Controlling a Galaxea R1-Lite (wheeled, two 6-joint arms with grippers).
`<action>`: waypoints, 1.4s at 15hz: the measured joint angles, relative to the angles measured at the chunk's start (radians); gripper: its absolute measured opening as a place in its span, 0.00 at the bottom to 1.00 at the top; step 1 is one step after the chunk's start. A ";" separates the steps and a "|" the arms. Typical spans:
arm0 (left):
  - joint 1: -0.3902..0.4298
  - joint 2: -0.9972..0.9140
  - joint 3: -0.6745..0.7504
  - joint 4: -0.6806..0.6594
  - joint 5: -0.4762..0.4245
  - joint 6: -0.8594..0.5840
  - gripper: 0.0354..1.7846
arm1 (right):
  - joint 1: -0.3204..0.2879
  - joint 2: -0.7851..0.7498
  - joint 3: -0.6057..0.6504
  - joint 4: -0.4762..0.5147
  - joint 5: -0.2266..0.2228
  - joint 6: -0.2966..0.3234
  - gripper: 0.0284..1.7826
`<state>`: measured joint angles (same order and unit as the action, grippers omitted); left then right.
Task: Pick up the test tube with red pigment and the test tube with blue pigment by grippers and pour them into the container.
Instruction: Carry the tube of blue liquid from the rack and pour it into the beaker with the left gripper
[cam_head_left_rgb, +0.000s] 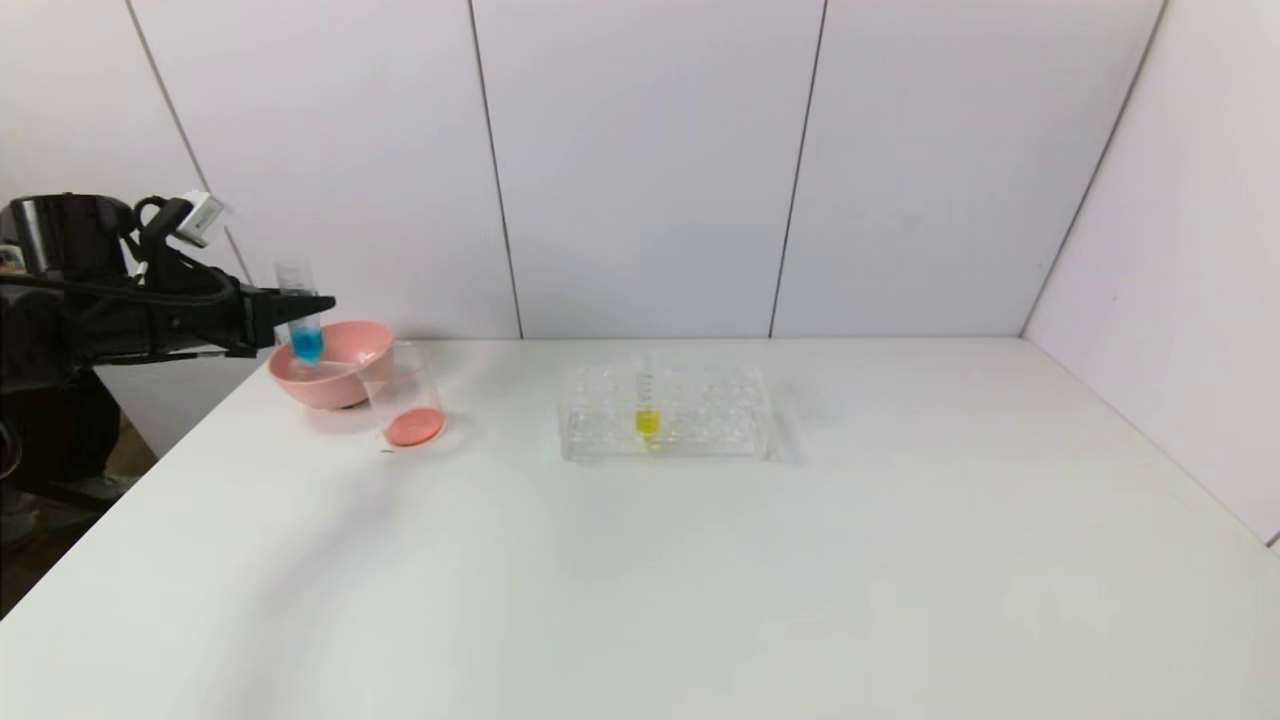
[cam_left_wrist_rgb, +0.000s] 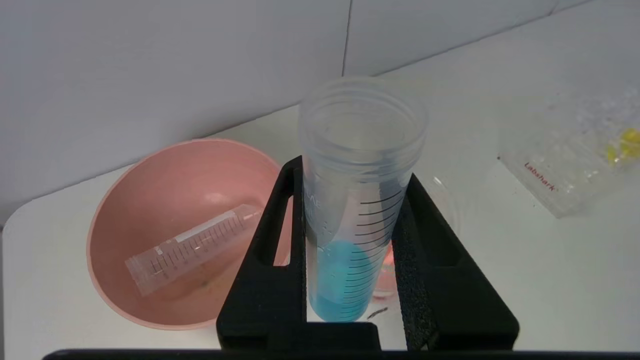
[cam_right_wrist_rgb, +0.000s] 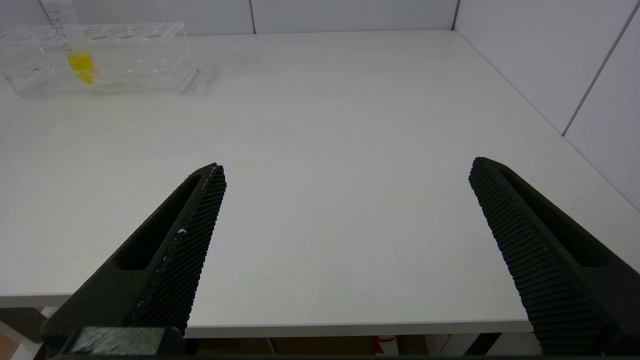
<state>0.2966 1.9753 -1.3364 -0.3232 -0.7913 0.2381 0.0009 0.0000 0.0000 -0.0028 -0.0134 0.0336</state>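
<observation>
My left gripper (cam_head_left_rgb: 300, 310) is shut on the test tube with blue pigment (cam_head_left_rgb: 306, 345) and holds it upright in the air over the pink bowl, just left of the container. In the left wrist view the blue tube (cam_left_wrist_rgb: 345, 270) stands open-topped between the black fingers (cam_left_wrist_rgb: 270, 260). The container (cam_head_left_rgb: 405, 395) is a clear beaker with red liquid at its bottom; it shows behind a finger in the left wrist view (cam_left_wrist_rgb: 387, 280). No tube with red liquid is in view. My right gripper (cam_right_wrist_rgb: 348, 166) is open and empty at the table's front edge.
A pink bowl (cam_head_left_rgb: 345, 360) stands against the beaker's left; an empty clear tube (cam_left_wrist_rgb: 190, 247) lies in it. A clear tube rack (cam_head_left_rgb: 665, 412) at mid-table holds a tube with yellow liquid (cam_head_left_rgb: 647, 420); both also show in the right wrist view (cam_right_wrist_rgb: 95, 65).
</observation>
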 joint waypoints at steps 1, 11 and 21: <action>0.000 0.017 -0.041 0.076 0.000 0.068 0.27 | 0.000 0.000 0.000 0.000 0.000 0.000 1.00; -0.111 0.097 -0.364 0.630 0.103 0.537 0.27 | 0.000 0.000 0.000 0.000 0.000 0.000 1.00; -0.195 0.130 -0.652 1.047 0.524 0.874 0.27 | 0.000 0.000 0.000 0.000 0.000 0.000 1.00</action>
<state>0.1013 2.1057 -1.9883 0.7240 -0.2668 1.1121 0.0013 0.0000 0.0000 -0.0028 -0.0134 0.0336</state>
